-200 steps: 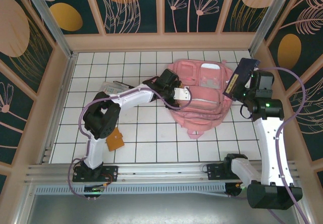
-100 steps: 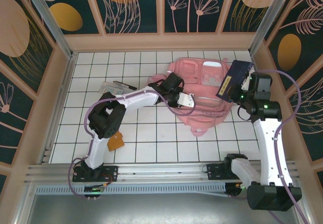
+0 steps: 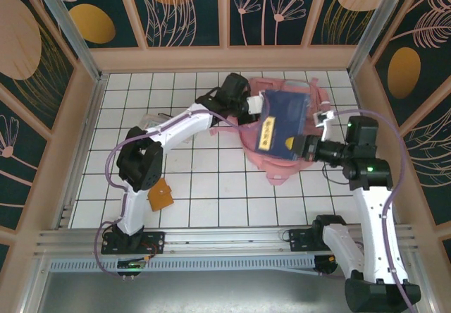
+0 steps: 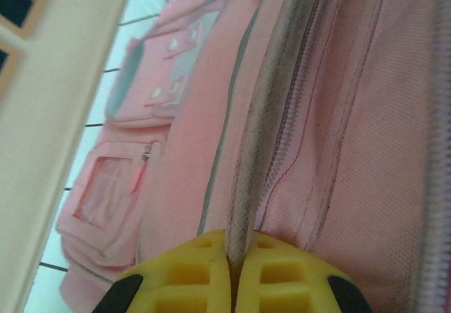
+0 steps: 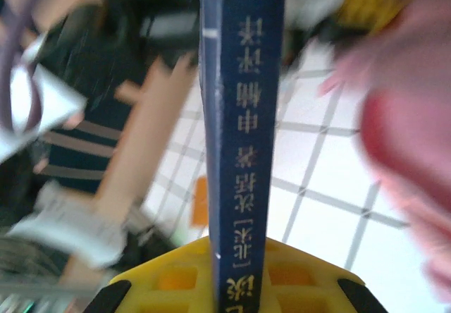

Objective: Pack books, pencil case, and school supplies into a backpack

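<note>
While the right gripper [image 5: 238, 260] clamps the navy book [image 5: 243, 115] jutting straight ahead, we see the left gripper [image 4: 233, 260] pinching the backpack [image 4: 352, 151] seam.

A white-tiled bench [image 3: 190, 186] with dark grid lines sits inside beige-framed walls [image 3: 187, 10] of dark panels painted with orange discs and pale flowers; a metal rail [image 3: 225, 237] lines its near edge
</note>
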Available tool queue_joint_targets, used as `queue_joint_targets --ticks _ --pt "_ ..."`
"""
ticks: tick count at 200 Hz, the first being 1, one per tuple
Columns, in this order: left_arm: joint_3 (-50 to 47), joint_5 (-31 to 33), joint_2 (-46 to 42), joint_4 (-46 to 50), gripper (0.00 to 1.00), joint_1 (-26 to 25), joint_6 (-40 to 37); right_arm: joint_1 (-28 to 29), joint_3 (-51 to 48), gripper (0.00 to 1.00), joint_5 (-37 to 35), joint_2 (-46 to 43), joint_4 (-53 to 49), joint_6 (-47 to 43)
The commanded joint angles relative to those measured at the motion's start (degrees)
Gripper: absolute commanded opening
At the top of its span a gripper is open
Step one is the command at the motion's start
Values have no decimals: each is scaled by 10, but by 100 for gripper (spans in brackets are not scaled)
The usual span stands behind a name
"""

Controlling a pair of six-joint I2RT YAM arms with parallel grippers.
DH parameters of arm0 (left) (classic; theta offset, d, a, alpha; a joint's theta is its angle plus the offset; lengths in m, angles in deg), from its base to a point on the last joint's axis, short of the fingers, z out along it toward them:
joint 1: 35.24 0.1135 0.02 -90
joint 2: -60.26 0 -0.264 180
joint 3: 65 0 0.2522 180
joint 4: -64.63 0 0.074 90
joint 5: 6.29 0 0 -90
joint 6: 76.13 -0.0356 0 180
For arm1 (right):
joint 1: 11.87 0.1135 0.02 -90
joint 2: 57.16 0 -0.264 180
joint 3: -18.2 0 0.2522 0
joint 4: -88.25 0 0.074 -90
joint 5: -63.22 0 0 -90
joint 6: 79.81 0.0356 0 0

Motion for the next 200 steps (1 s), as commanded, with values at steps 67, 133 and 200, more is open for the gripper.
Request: queue_joint_targets --ticks 67,133,200 --pt "113 -111 -28 -12 0 48 139 36 -137 0 31 110 31 9" --pt "41 -181 -77 -60 0 55 112 -28 -110 0 75 318 253 57" --pt "2 -226 -94 -86 0 62 114 -16 -50 3 5 487 378 65"
